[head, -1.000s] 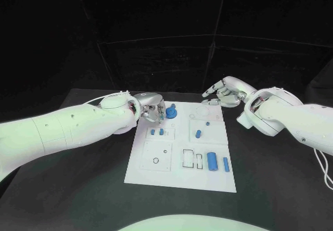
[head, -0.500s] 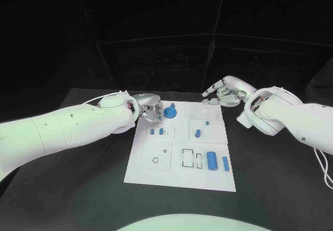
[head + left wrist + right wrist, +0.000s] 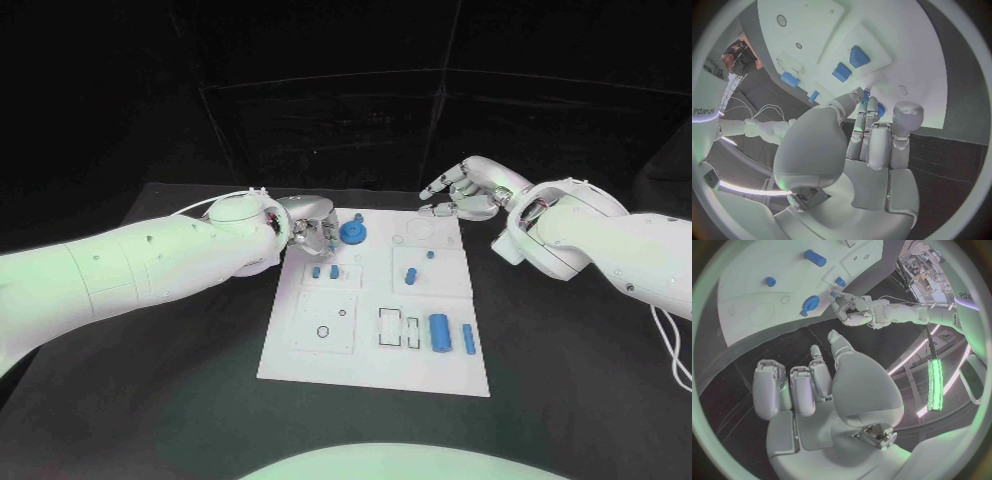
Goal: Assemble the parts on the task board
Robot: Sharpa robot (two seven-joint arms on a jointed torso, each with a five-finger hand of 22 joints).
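Note:
The white task board [image 3: 368, 365] lies in the middle of the black table. My left hand [image 3: 313, 232] hovers over the board's far left corner, pinching a small blue peg [image 3: 866, 94] at its fingertips. Just beside it a round blue part [image 3: 353, 236] stands in the board, and the right wrist view shows this part [image 3: 809, 303] next to the left hand [image 3: 853, 309]. Off the board's far right corner my right hand [image 3: 464, 192] hangs with loosely spread fingers [image 3: 792, 387] and holds nothing.
Two small blue pieces [image 3: 325, 271] sit in the left panel, and another blue piece [image 3: 410, 278] and a tiny one [image 3: 430, 256] sit in the right panel. A blue cylinder [image 3: 440, 335] and a slim blue bar [image 3: 469, 341] lie nearer the front right.
My left hand has shifted slightly left over the board's far corner, still pinching the peg. The right hand has stayed in place.

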